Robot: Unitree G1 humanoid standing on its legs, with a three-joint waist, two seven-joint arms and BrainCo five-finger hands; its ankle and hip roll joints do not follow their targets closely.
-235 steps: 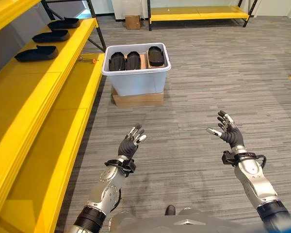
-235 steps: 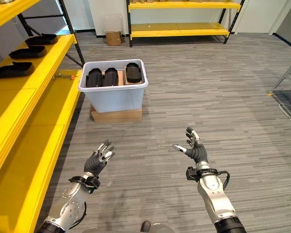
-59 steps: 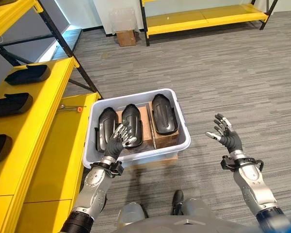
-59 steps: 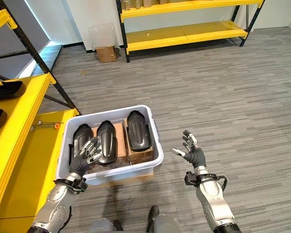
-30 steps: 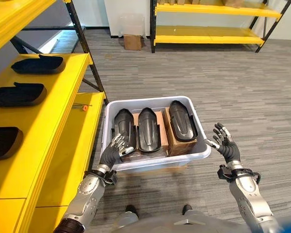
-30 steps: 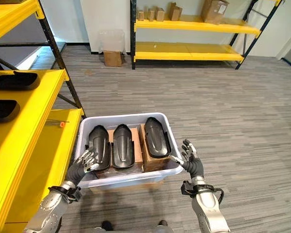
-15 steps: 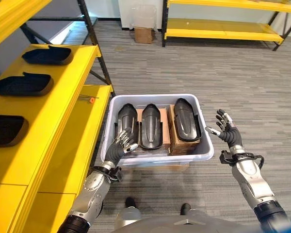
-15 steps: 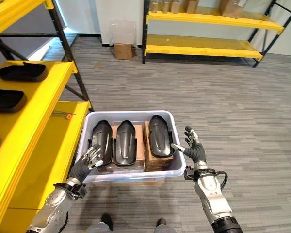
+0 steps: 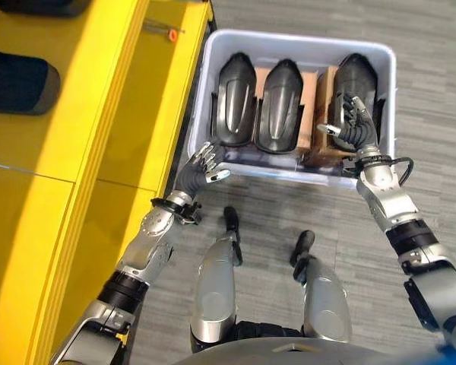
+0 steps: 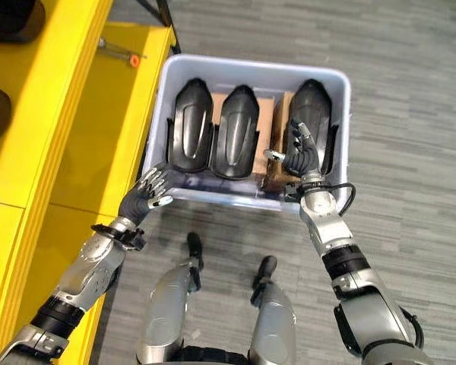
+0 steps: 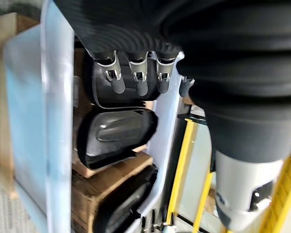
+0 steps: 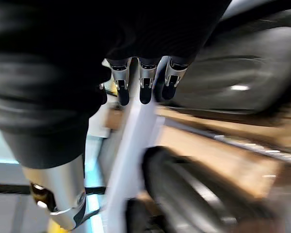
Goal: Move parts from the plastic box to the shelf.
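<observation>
Three black moulded parts lay side by side in the pale plastic box [image 9: 380,61], which stood on brown cardboard just right of the yellow shelf [image 9: 99,114]. The left part [image 10: 191,125] and the middle part [image 10: 237,130] sat close together. The right part [image 10: 313,114] rested on a brown cardboard block [image 10: 277,176] inside the box. Further cardboard showed under the two left parts.

The left hand [image 10: 146,198] hovered at the near left corner of the box, just outside its rim, fingers spread and lightly bent, holding nothing. The right hand [image 10: 298,158] was raised above the near end of the right part, inside the box's outline, fingers spread with the thumb held apart. Whether it touched the part could not be told.

On the shelf's upper level at the far left lay a dark moulded part [image 9: 19,85], with another [image 9: 38,6] farther along. On the lower level, near the far left corner of the box, lay a thin tool with an orange tip [image 10: 121,52].
</observation>
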